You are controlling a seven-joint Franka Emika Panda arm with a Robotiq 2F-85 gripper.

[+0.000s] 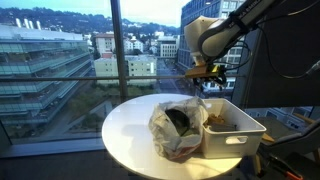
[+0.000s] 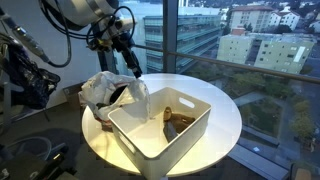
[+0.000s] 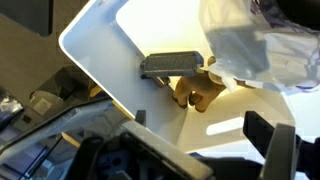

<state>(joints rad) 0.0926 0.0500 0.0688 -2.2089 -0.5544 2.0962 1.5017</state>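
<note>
The hand [image 1: 204,72] hangs wide open, empty, over the white bin [image 1: 243,135]; the wrist view shows the grey block [image 3: 172,65] inside, beside the plastic bag [image 3: 250,40].

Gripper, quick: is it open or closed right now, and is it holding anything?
Gripper: open, holding nothing. It hangs above the white bin, next to the plastic bag.

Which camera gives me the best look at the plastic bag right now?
An exterior view: the plastic bag shows whole, beside the white bin, something dark inside. In an exterior view the bin hides its lower part; the wrist view catches only a crumpled corner.
</note>
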